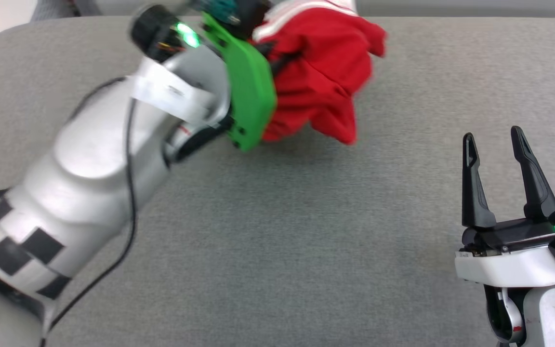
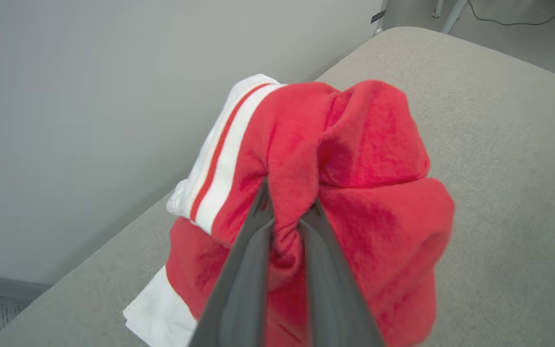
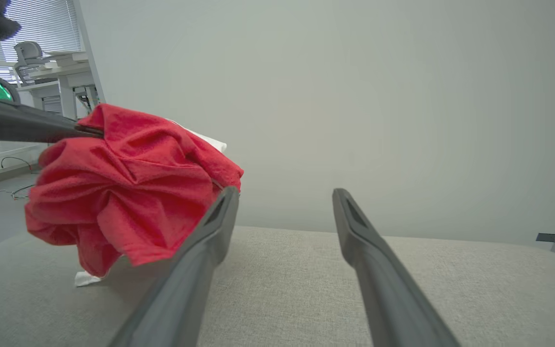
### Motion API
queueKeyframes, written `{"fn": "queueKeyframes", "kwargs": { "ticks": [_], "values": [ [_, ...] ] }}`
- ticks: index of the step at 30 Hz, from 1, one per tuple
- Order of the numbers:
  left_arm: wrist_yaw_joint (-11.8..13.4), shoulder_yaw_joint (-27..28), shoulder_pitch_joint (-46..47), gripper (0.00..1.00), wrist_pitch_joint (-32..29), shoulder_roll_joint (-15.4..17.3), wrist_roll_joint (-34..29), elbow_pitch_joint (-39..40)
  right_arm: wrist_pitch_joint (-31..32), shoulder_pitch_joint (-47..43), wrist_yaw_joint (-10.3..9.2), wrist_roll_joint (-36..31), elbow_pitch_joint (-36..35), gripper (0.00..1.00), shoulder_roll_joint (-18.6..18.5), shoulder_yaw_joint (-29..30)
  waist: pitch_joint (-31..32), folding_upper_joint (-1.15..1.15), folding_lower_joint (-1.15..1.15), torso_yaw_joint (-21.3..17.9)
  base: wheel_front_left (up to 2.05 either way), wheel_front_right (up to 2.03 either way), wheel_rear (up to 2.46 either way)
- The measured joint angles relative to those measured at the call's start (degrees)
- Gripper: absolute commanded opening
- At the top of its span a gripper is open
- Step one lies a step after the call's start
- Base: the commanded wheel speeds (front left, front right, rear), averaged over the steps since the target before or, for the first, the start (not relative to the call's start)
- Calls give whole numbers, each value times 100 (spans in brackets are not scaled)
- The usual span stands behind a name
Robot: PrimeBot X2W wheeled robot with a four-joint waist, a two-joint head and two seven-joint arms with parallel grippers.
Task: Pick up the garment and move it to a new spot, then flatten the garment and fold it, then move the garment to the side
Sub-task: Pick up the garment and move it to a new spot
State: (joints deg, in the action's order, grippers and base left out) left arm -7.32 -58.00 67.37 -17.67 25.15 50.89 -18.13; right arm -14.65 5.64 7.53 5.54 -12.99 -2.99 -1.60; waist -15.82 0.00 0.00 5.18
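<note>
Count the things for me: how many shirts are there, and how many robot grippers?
Red T-shirt: 1
Grippers: 2 (left gripper, right gripper)
Total: 3

Bright red soft T-shirt (image 1: pixel 325 82) over the grey fabric surface's (image 1: pixel 306 241) far side
Left gripper (image 2: pixel 289 202) clamps it from the left; right gripper (image 1: pixel 494 137) sits well apart, near right

A silver-white forearm (image 1: pixel 89 159) bears black checker markings (image 1: pixel 22 250), a black cable (image 1: pixel 130 202) and a green wrist plate (image 1: pixel 251 91).
</note>
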Motion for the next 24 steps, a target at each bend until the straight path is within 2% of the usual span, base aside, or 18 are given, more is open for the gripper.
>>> {"fn": "queueKeyframes", "kwargs": {
  "ticks": [11, 15, 19, 24],
  "values": [
    [0, -1423, 131, 0, 426, -934, 89, -361, 0, 2, 0, 241, -31, 100, 2, 79, -85, 0, 0, -854, 0, 0, 0],
    [0, -1499, -146, 0, 222, -1161, -160, -466, 0, 7, 0, 302, -42, 100, 1, 111, -239, 0, 0, -1076, 0, 0, 0],
    [0, -1545, -1030, 0, -299, -1363, -633, -345, 0, 47, 0, 339, -49, 100, 2, 113, -441, 0, 0, -1242, 0, 0, 0],
    [0, -1547, -1434, 0, -452, -1414, -826, -235, 0, 54, 0, 341, -51, 100, 2, 149, -635, 0, 0, -1366, 0, 0, 0]
  ]
}}
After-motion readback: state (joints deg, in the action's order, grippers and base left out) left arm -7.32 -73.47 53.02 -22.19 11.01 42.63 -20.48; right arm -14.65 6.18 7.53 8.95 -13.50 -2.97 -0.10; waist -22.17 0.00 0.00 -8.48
